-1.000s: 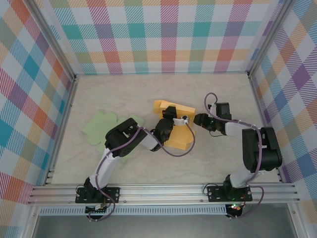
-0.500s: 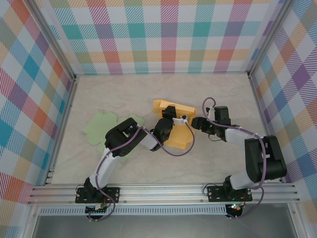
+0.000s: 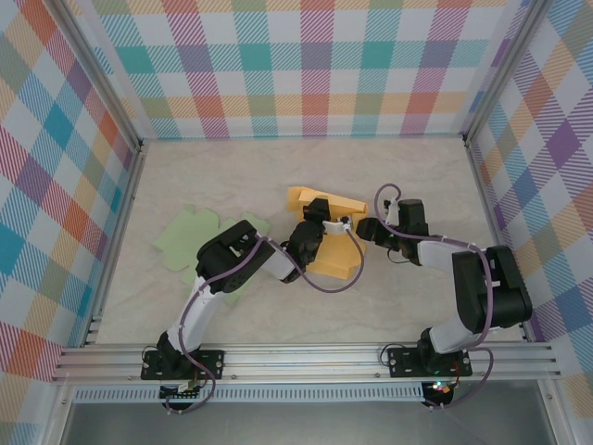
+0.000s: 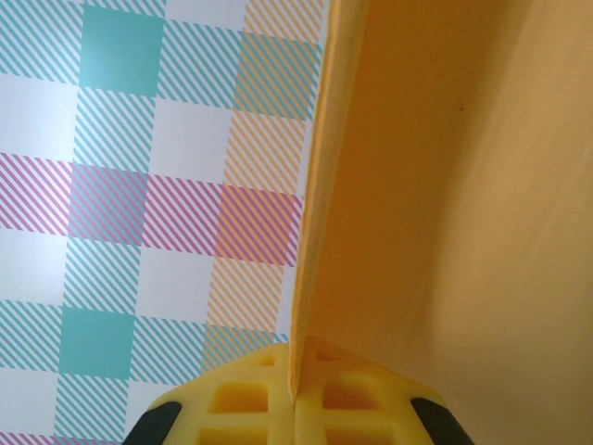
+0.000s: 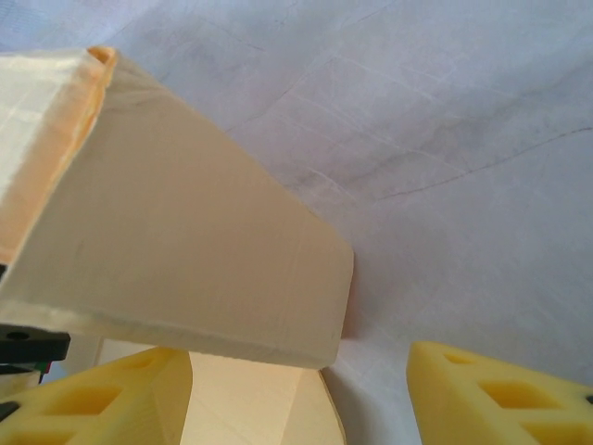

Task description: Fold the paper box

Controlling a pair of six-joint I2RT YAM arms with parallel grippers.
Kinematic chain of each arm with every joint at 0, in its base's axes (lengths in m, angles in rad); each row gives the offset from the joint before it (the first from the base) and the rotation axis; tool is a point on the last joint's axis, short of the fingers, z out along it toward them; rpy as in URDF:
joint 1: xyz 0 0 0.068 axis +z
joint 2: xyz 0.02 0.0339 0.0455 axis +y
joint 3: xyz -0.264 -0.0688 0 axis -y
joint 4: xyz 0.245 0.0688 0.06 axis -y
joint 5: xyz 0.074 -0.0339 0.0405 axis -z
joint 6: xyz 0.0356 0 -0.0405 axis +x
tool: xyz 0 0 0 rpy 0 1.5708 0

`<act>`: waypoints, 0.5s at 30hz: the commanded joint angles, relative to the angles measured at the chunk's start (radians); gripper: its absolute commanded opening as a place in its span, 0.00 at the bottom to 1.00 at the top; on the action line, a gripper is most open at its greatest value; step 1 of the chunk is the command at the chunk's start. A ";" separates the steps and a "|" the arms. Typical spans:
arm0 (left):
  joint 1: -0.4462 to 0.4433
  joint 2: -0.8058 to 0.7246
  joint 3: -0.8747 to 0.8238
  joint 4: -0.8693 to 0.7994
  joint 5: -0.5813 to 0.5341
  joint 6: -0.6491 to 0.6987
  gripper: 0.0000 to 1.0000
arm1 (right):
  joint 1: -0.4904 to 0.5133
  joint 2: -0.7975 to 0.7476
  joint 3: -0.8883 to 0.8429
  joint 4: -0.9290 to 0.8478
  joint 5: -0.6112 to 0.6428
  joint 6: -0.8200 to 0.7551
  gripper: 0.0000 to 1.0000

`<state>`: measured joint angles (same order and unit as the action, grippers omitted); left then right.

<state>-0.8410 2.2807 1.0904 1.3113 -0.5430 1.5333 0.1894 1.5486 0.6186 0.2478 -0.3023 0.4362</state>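
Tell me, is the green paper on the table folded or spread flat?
Spread flat. The green paper lies unfolded on the table, its tabs sticking out around the outline; the left arm hides part of it.

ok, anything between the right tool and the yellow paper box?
Nothing visible. The right tool is open at the right edge of the yellow paper box, a flap just ahead of its fingers. The left tool grips a panel.

A pale, marbled tabletop (image 3: 232, 176) lies at the frame's centre, enclosed left, right and top by pastel plaid walls (image 3: 306, 65); an aluminium rail (image 3: 306, 357) crosses the bottom.
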 commanded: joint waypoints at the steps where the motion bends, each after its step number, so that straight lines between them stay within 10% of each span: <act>1: 0.005 -0.020 -0.018 -0.021 0.022 -0.029 0.00 | 0.022 0.022 0.030 0.064 0.044 -0.004 0.62; 15: -0.003 -0.011 -0.015 -0.023 0.015 -0.025 0.00 | 0.130 0.051 0.029 0.133 0.359 -0.031 0.60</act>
<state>-0.8417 2.2807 1.0904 1.3117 -0.5430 1.5330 0.3016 1.5803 0.6270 0.3225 -0.0483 0.4286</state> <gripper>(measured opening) 0.051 0.602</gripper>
